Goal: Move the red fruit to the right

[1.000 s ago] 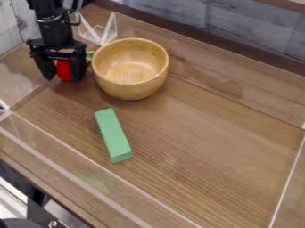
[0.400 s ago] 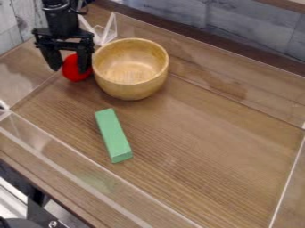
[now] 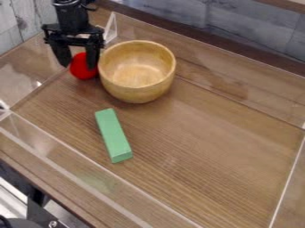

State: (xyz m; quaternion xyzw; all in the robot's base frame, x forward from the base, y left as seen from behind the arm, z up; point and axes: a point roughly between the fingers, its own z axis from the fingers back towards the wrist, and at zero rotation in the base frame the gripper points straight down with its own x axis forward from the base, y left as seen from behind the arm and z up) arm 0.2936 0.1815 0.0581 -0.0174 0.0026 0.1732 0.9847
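Observation:
The red fruit (image 3: 82, 67) is small. It lies on the wooden table at the far left, touching or almost touching the left side of the wooden bowl (image 3: 138, 70). My black gripper (image 3: 75, 51) hangs just above the fruit with its fingers spread apart on either side, open, and nothing is held. The fruit's upper part is partly hidden by the fingers.
A green rectangular block (image 3: 113, 135) lies in the middle front of the table. Clear plastic walls (image 3: 290, 183) ring the table. A tiled wall runs along the back.
The gripper has stayed open, risen and shifted a little right. The fruit now lies further right against the bowl, and the bowl has slid slightly right.

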